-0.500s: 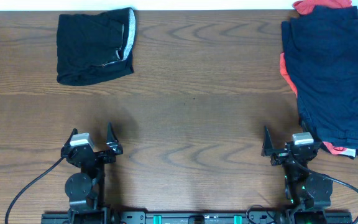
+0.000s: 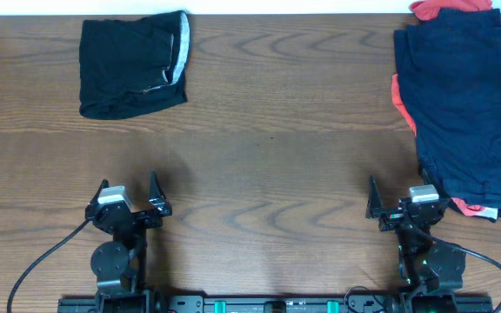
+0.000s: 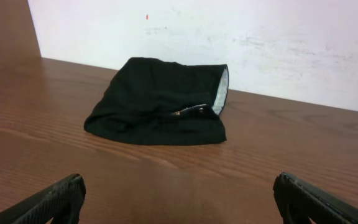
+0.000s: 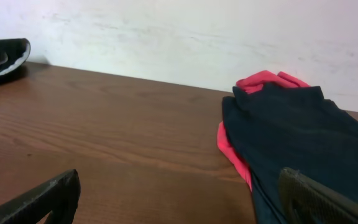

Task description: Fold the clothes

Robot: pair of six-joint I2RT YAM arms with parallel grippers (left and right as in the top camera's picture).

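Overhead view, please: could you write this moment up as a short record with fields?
black piece: far left, looks folded, grey band on its right side
navy pile: far right, heaped
red-orange pieces: peeking out from under the navy pile
left pincer: open, empty, facing the black piece
right pincer: open, empty, close beside the navy pile's near corner
table: brown wood

Left end effector [image 2: 129, 189] jaws wide apart, empty; right end effector [image 2: 407, 196] same; both raised, facing forward.

No readable text, labels or signs anywhere.
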